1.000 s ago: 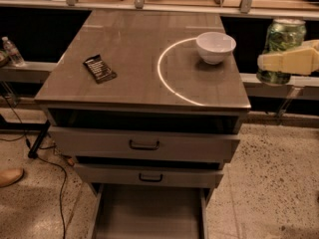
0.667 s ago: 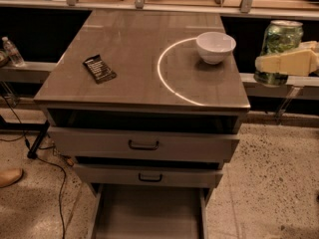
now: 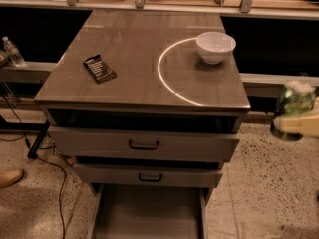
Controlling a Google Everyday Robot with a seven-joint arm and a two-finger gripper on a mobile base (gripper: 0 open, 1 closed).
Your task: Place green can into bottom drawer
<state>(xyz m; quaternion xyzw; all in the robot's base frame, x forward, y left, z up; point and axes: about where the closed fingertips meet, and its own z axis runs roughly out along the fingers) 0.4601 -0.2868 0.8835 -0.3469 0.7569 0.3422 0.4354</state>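
The green can (image 3: 291, 106) hangs in the air at the right edge of the view, to the right of the cabinet and above the floor. My gripper (image 3: 299, 123) is shut on the green can, its pale fingers (image 3: 305, 125) wrapped around the lower part. The bottom drawer (image 3: 149, 213) is pulled out at the foot of the cabinet, its flat grey floor bare, down and to the left of the can.
A white bowl (image 3: 215, 46) and a dark snack packet (image 3: 99, 68) lie on the cabinet top (image 3: 129, 78). Two upper drawers (image 3: 143, 144) stand slightly open. A clear water bottle (image 3: 13, 52) stands at far left. A cable (image 3: 57, 183) and a shoe (image 3: 9, 177) lie on the floor.
My gripper has carried the green can downward, from beside the cabinet top to beside the upper drawers. Nothing on the cabinet moved.
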